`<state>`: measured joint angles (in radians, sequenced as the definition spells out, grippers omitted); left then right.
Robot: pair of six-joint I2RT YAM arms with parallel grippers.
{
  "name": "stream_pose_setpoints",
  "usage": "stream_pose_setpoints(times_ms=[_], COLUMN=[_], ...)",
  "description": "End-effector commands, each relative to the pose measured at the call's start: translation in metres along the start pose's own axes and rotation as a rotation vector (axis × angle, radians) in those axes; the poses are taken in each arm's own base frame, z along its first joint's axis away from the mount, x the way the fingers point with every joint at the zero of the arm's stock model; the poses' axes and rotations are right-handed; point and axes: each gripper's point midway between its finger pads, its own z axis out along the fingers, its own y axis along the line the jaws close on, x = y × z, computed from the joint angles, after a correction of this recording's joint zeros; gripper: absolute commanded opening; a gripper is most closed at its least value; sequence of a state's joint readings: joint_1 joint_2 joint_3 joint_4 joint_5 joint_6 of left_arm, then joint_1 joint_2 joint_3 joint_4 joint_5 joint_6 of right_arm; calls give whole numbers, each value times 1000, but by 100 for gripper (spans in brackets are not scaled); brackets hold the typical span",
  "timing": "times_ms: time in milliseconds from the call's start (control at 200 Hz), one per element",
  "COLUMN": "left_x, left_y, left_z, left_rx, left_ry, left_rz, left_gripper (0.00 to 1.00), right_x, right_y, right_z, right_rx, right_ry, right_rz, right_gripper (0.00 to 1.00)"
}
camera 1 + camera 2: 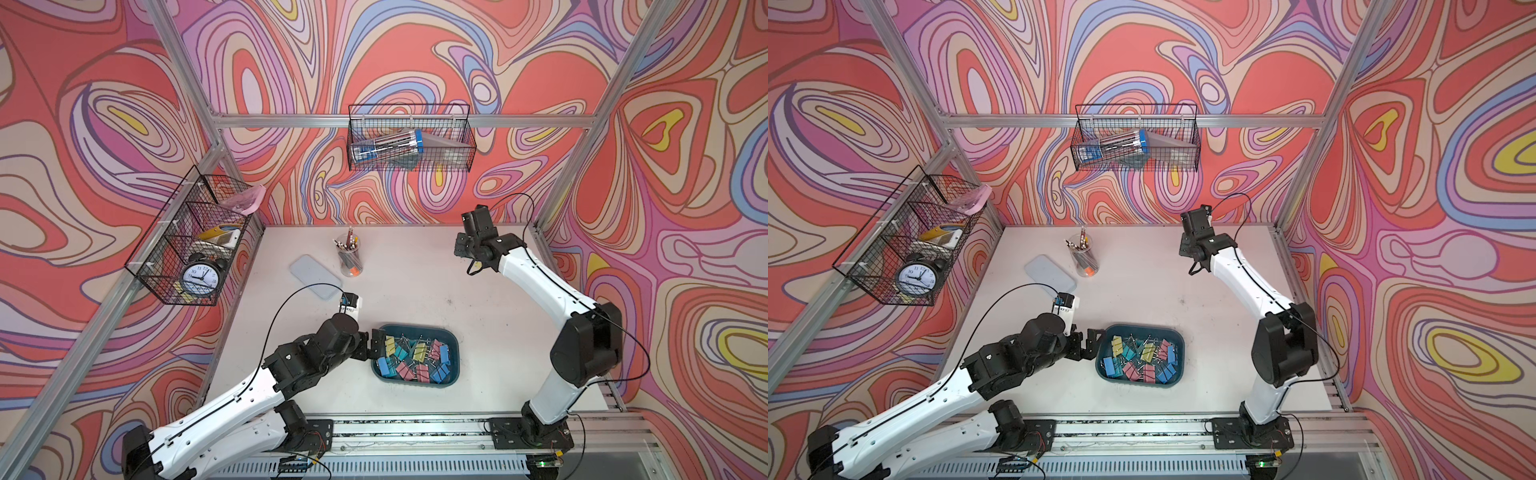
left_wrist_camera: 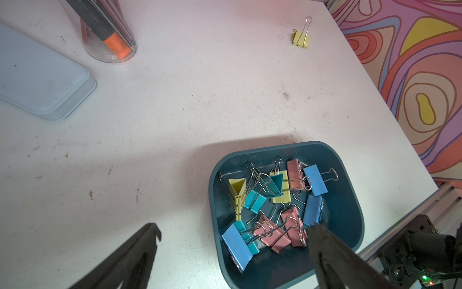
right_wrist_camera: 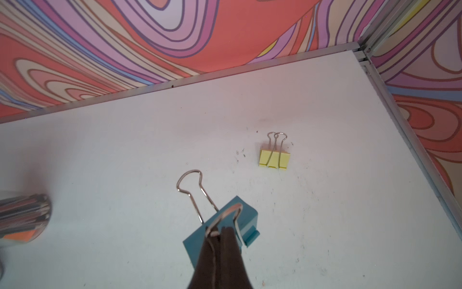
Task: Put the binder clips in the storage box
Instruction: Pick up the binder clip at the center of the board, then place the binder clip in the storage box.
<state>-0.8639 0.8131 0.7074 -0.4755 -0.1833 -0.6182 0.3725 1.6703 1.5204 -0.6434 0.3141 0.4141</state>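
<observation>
- Left gripper [image 2: 235, 229]: released, fingers wide apart. In the left wrist view, one finger is over the near-right part of the box [image 2: 350, 200] and the other is outside it, over bare table [image 2: 175, 112].
- Right gripper [image 3: 220, 231]: clenched on the wire handle of a teal clip [image 3: 246, 217]. The clip body hangs below the fingertips. It's clear of the table.
- The right arm is at the far right of the table, well apart from the box.
- The box sits front-centre on the table in both top views, with a loose pile of clips [image 1: 415, 357] inside: blue, teal, yellow and pink.
- One yellow clip [image 3: 275, 159] lies flat on the table near the far right corner, beyond the held one.
- Lid [image 1: 316, 276] and cup [image 1: 349, 257] are at the far left, just beside each other.
</observation>
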Motion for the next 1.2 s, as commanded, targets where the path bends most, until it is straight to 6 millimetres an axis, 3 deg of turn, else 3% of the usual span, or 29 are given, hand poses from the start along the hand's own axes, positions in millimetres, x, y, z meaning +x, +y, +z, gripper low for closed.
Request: stream_pose_setpoints(times_ms=[0, 210, 431, 881, 1197], left_x=[-6, -5, -4, -4, -4], left_y=[2, 1, 0, -1, -5], left_z=[-5, -3, -1, 1, 4], left_rx=[2, 5, 12, 15, 26], left_ry=[-31, -32, -31, -26, -21], left_rz=[-9, -10, -17, -15, -20], left_gripper=[99, 99, 99, 99, 99], right_x=[25, 95, 160, 272, 313], right_y=[23, 47, 58, 74, 50], right_z=[-43, -103, -137, -147, -136], right_rx=[-124, -288, -346, -371, -283], right_ry=[19, 101, 213, 431, 492], right_rz=[-21, 4, -18, -108, -152], right_gripper=[0, 0, 0, 0, 0])
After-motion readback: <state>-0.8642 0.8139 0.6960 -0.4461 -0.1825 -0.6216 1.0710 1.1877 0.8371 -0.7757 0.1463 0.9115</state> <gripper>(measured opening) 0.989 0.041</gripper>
